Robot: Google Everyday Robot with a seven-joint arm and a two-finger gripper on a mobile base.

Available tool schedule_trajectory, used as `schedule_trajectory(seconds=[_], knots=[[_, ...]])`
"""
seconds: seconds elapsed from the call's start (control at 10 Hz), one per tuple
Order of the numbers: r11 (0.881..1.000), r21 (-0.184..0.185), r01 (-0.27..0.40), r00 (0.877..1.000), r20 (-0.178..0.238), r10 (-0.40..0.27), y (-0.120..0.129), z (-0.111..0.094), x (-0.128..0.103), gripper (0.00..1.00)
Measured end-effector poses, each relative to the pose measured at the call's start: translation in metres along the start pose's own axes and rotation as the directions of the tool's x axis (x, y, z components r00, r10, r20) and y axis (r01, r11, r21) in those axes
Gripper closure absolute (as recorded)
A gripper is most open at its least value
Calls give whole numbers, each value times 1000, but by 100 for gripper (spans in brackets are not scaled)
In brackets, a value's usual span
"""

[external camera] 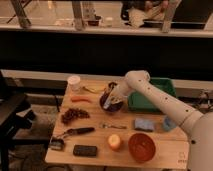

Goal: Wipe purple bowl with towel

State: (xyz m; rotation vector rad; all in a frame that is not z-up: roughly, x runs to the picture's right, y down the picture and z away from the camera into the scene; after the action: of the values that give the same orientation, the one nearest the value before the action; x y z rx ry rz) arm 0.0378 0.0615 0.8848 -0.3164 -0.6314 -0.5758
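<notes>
The purple bowl (109, 104) sits on the wooden table (100, 135), a little behind its middle. My gripper (113, 98) is over the bowl at its left front part, at the end of the white arm (160, 100) that reaches in from the right. Something pale shows at the gripper over the bowl; I cannot tell if it is the towel. A blue-grey folded cloth (144, 124) lies on the table to the right front of the bowl.
A green tray (165, 90) lies right of the bowl. A white cup (74, 82), banana (94, 89), carrot (81, 99), grapes (74, 115), brush (77, 131), black block (85, 150), apple (115, 142), red bowl (141, 147) and blue cup (169, 123) are spread around.
</notes>
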Motion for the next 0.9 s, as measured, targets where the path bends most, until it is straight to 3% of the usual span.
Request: schedule_trajectory(seconds=[0.4, 0.9], knots=[[1000, -9, 30, 999, 44, -29, -6, 9, -17, 100], [998, -56, 26, 999, 42, -24, 17, -14, -39, 100]])
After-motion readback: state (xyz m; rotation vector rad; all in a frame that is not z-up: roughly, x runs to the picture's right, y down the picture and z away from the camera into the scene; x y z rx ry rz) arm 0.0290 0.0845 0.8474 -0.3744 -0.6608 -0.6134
